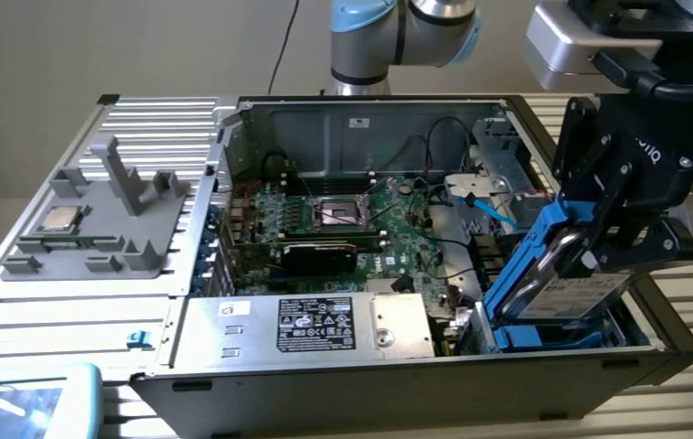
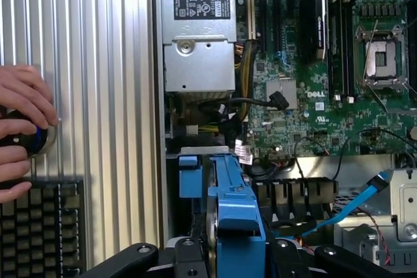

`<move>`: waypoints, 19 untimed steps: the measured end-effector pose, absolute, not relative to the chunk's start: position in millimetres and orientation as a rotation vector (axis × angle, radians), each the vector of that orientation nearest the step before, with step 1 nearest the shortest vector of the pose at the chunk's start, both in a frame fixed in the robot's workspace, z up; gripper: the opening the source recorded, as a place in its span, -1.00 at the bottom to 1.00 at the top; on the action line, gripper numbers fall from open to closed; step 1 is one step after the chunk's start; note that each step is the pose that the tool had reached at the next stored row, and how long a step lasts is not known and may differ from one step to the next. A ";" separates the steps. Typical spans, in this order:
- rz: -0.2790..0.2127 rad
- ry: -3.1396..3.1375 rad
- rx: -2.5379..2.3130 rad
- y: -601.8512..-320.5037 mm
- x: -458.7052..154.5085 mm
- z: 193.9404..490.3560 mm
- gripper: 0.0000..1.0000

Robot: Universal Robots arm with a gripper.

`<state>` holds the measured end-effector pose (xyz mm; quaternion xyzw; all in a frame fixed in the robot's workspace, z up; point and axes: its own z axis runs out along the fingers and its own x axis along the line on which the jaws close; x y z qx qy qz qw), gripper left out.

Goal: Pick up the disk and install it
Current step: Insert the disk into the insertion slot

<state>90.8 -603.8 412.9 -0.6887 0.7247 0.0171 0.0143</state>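
One disk [image 1: 566, 294], pinched on edge by the half-closed gripper [image 1: 609, 242], tilts at the four-o'clock bay [image 1: 560, 337]: install step, likely needs squaring.

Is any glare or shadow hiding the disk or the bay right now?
Exterior view: even light, no glare; the disk, held in the gripper, shows plainly, the drive bay below it sits partly in shadow. Wrist view: the disk's blue frame is well lit; the ribbed metal table shines pale.

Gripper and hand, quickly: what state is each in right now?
Gripper: closed on the disk, holding it tilted.
Person's hand: resting on a small round dark object.
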 end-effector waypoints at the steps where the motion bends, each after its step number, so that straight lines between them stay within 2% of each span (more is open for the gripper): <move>1: 0.053 2.256 -2.144 -603.8 90.8 412.7 -0.25; 19: 0.052 2.256 -2.143 -603.8 90.7 408.7 -0.25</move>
